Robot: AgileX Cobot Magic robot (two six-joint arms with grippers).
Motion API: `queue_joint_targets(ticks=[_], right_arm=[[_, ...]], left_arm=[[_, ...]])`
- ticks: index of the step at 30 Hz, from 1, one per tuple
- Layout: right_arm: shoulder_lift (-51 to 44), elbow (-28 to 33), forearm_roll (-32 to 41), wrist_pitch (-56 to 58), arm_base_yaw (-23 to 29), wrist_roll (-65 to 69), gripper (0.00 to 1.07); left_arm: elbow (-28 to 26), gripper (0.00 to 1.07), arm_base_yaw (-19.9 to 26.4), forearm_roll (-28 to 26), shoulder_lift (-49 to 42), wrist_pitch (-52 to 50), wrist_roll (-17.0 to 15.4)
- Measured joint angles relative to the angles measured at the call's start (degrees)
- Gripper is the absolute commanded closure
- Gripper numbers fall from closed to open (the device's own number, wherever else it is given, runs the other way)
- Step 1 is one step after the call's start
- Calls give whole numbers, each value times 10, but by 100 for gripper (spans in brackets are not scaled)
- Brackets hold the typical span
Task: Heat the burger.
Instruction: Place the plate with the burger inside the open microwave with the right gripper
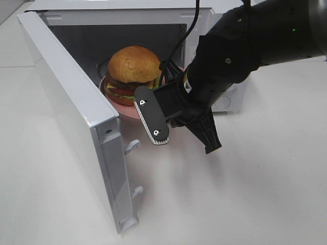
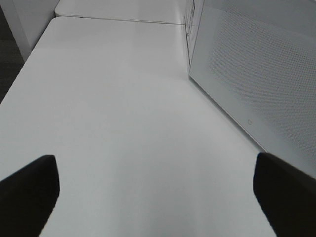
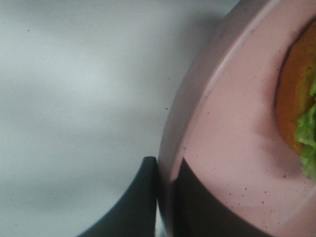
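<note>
Microwave door point(image 1: 76, 127) swung open, right gripper point(image 3: 167, 170) jaws pinched on pink plate point(image 3: 222, 123) rim, burger point(image 1: 134, 71) seated on plate, left gripper point(image 2: 155, 197) jaws spread over table point(image 2: 123, 123).

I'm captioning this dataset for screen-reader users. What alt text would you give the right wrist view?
Close-up of the right gripper pinching the rim of a pink plate between two dark fingers, one on each side. Part of the burger, bun and green lettuce, shows on the plate, with a blurred pale surface behind.
</note>
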Motion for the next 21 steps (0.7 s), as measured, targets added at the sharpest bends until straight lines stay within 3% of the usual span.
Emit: queue_joint_targets(ticks=[21], right_arm=[[69,-115,1,22,-10,-35,107]], left_arm=[[0,4,0,0,0,0,0]])
